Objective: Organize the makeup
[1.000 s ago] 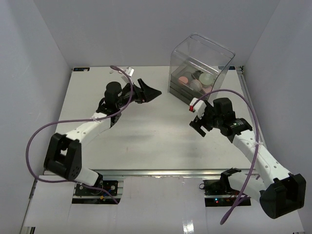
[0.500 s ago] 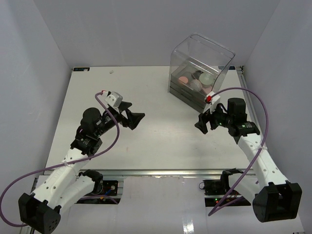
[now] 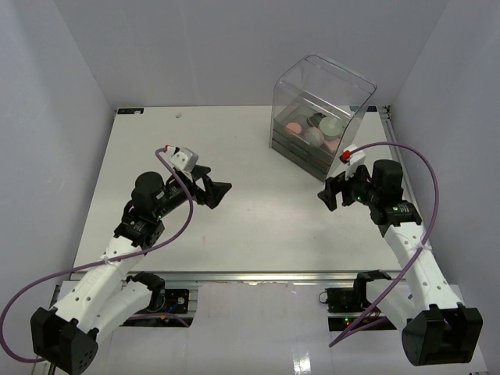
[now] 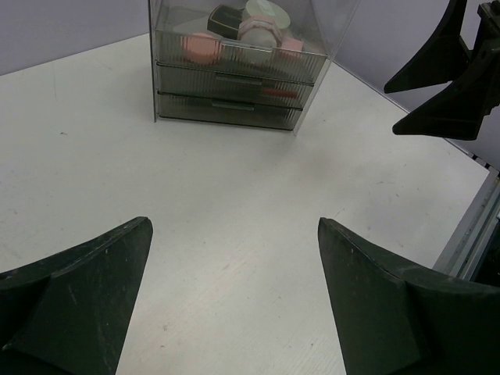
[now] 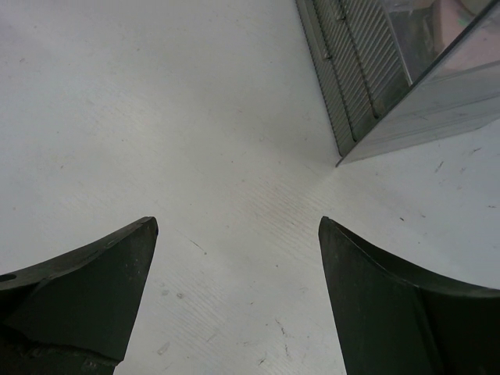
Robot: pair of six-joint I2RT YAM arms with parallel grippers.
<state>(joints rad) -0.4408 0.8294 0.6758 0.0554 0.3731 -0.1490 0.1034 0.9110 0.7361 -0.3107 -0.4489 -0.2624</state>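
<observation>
Count: two arms, two grippers, one storage unit.

The tall clear plastic drawer box (image 3: 320, 117) stands at 1 o'clock on the white table (image 3: 234, 226), close to the far and right edges. The left wrist view shows three ribbed tiers on its front face.

The makeup lies in the box's open top tier. Distinct there are one round pink compact (image 4: 203, 45), one pale green compact (image 4: 266, 12) and one small black compact (image 4: 226, 16). Further pink pieces lie beside them, but their number cannot be told. A reddish item shows faintly behind the middle tier.

The left gripper (image 3: 219, 193) hovers at 9 o'clock of the table's middle. Its jaws are spread wide with nothing between them, pointing toward 3 o'clock.

The right gripper (image 3: 326, 195) hovers at 3 o'clock. Its jaws are likewise parted and carry nothing, pointing toward 9 o'clock. It is near the box's near corner, at 6 o'clock from it, and apart from it.

Room: bare white tabletop runs between the two grippers and on to the left edge. The right arm works close to the table's right edge. A metal rail (image 3: 258, 275) bounds the near edge.
</observation>
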